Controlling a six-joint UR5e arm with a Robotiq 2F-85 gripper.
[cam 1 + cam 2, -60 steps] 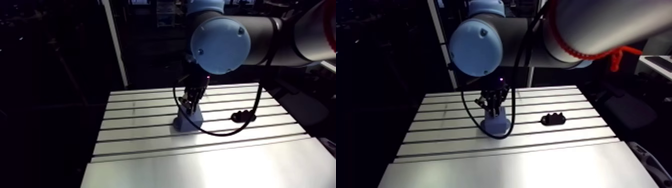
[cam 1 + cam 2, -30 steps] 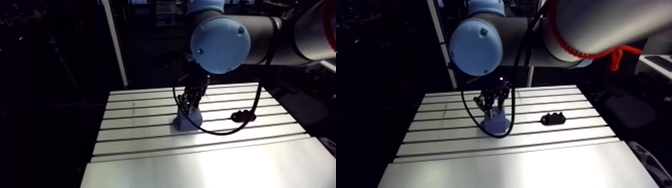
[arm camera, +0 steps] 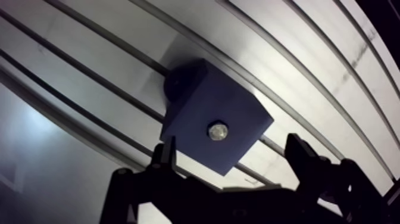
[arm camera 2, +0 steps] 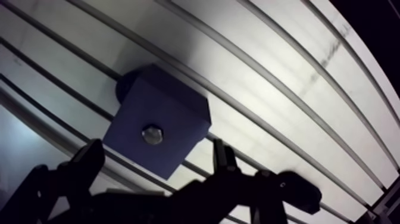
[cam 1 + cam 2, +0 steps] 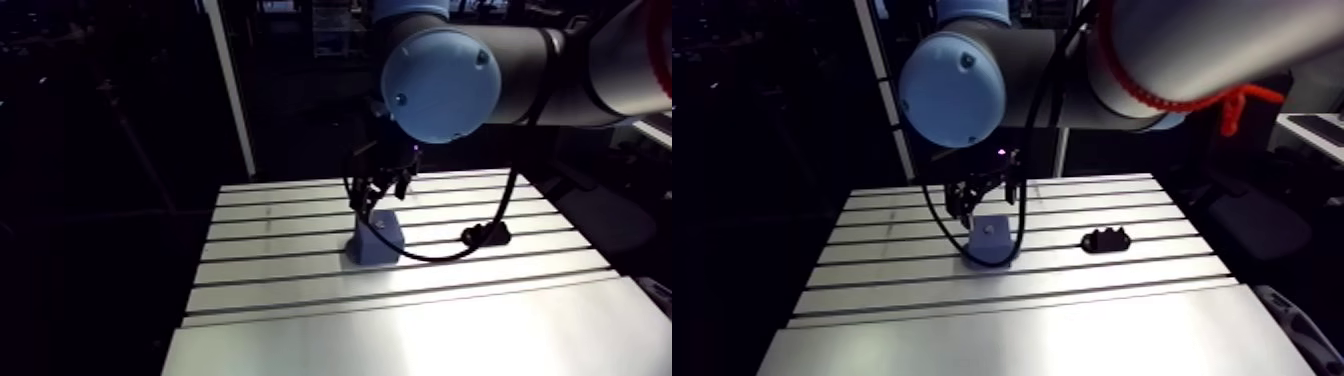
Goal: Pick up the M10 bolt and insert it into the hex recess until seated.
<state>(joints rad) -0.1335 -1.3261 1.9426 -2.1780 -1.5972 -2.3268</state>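
**Gripper lifts off, bolt stays in the block**

Up has come the gripper (image 3: 232, 146) since the earlier pictures. Then it sat low over the block's top; now, in the arm view, it hangs clear of the block at about 12 o'clock. Its fingers (image 3: 168, 156) stand wide apart with nothing between them, which fits a release rather than a grab about to happen.

Just ahead of the fingers in the wrist view, the M10 bolt (image 3: 218, 131) shows only its bright hex head. It sits in the top face of the blue block (image 3: 196, 98), where the hex recess must be, hidden under the head. The head looks a little proud of that face (I can't tell from here whether it is fully down). The shank is out of sight inside, so the block alone keeps the bolt upright.

The block has not shifted and stands on the slotted table (image 3: 321, 65) across one of its slots. At 3 o'clock of the block in the arm view, well apart, lies a small black part (image 5: 1105, 239), which seems to have no role here.

My guess is that the insertion is done or nearly so, and that the arm is backing straight up so as not to drag the bolt out.
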